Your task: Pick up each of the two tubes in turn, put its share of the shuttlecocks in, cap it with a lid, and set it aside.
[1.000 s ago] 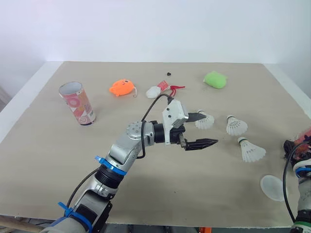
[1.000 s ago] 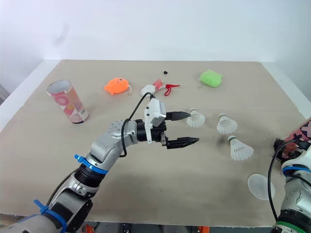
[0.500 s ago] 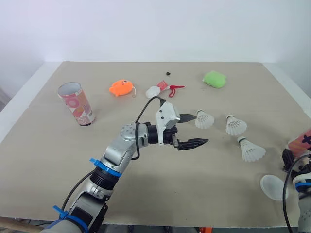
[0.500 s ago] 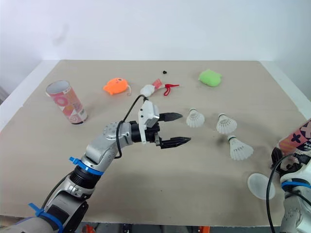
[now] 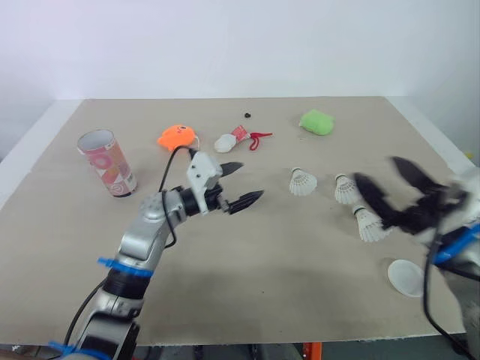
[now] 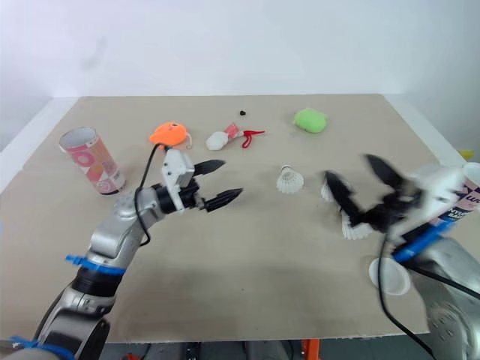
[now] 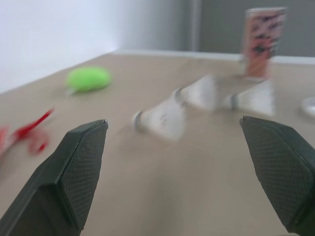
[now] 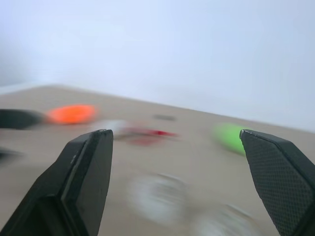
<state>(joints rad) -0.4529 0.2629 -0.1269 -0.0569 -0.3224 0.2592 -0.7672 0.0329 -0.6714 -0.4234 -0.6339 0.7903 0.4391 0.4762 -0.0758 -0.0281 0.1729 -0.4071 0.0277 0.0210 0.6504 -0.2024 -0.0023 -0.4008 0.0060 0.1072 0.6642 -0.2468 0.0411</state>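
Near the table's front right corner, a lid is lying flat. I am holding my right gripper and left gripper spread and empty, the right one hovering by three shuttlecocks. These look feather-light and crushable, so I am judging the cork the place to pinch. One tube is standing by the left edge, another tube by the right.

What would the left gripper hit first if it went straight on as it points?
Probably the nearest white feathered shuttlecock: the open left gripper points at it, and the left wrist view shows it centred between the fingers. Height is unclear, so it might pass above.
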